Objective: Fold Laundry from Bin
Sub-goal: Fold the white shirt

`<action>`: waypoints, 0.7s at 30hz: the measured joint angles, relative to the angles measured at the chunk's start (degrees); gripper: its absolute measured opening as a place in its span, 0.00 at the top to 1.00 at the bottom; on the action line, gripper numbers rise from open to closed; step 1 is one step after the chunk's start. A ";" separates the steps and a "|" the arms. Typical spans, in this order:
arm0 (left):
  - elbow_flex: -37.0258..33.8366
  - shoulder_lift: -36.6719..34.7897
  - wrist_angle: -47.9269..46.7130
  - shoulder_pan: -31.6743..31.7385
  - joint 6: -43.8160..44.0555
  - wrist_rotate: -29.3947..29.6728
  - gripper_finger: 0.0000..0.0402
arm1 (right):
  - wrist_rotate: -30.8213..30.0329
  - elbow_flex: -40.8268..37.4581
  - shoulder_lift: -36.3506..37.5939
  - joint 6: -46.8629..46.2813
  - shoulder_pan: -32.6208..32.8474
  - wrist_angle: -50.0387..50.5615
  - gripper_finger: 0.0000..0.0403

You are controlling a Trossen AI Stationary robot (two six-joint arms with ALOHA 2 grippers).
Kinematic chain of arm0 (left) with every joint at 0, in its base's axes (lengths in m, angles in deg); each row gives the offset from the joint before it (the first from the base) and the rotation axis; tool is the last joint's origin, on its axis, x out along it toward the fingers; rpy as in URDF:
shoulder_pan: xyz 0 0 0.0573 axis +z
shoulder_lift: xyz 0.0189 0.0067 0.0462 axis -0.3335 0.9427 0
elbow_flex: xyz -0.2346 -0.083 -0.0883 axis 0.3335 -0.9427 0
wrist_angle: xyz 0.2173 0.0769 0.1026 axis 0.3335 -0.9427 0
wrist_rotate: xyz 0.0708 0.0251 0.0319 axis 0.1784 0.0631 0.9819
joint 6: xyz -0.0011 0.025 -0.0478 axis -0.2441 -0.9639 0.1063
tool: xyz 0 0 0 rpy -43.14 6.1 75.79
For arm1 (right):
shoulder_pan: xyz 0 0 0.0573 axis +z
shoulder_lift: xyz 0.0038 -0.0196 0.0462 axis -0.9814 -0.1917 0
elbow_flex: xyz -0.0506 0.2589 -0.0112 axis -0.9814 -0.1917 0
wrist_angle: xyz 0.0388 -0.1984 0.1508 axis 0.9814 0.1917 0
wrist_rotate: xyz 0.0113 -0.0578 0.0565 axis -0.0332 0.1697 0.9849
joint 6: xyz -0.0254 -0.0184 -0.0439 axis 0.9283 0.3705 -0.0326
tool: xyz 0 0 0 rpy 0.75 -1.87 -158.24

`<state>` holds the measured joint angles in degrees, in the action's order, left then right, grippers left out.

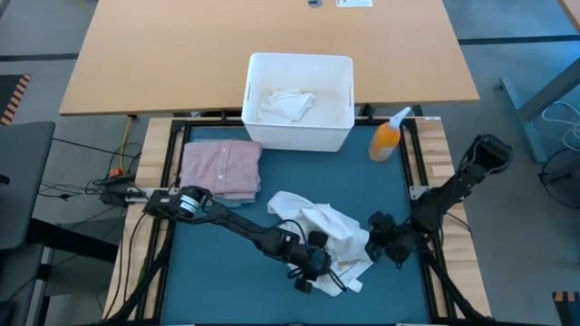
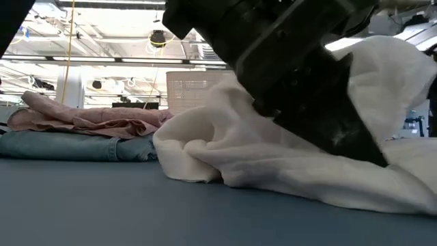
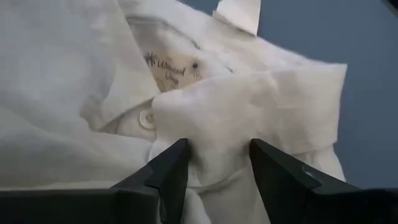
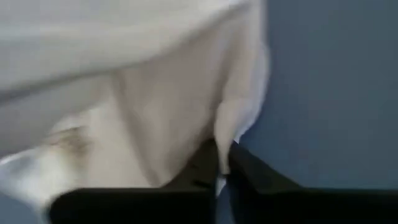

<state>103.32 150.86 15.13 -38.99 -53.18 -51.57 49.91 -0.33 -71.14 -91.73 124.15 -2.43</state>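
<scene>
On the table's left side a folded dusty pink shirt (image 1: 222,168) lies on folded jeans (image 2: 75,145), well apart from the work at hand. Right of it, the left gripper (image 1: 313,267) sits low at the near-left edge of the crumpled white shirt (image 1: 326,237), its fingers (image 3: 168,171) parted with a fold of cloth by the collar between them, not yet pinched. The white shirt lies in a heap on the teal mat (image 1: 217,272), its long axis running roughly from far left to near right. At its right edge the right gripper (image 1: 381,237) has its fingers (image 4: 205,162) nearly closed on a thin hem. Judging from this, both arms are at the garment, on opposite sides, placed to spread it apart. Behind, the white bin (image 1: 299,136) holds more white cloth (image 1: 285,104).
</scene>
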 joint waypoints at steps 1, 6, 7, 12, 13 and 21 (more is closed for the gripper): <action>0.03 0.00 -1.15 0.12 0.05 -0.35 0.63 | -0.03 0.02 0.00 0.80 0.47 -2.45 0.92; 0.03 -1.59 -11.00 0.39 -0.51 1.34 0.90 | -1.68 1.82 -0.02 5.17 2.71 -12.41 0.93; 0.01 -2.53 -13.54 0.38 -0.86 2.08 0.95 | -2.81 2.68 -0.02 6.46 2.95 -13.48 0.92; -0.28 -8.99 -24.09 -0.90 -4.74 3.80 0.99 | -7.88 8.98 -0.01 18.58 3.73 -17.69 0.94; -0.28 -10.93 -24.92 -1.42 -5.63 4.16 0.99 | -9.34 10.23 0.00 21.83 3.72 -18.95 0.95; -12.21 -29.26 -27.17 -5.50 -4.25 7.83 1.00 | -12.81 18.11 0.00 44.70 1.74 -27.93 0.92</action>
<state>91.10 121.60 -12.04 -44.49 -57.43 -43.74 37.10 17.78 -71.14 -47.02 125.89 -30.36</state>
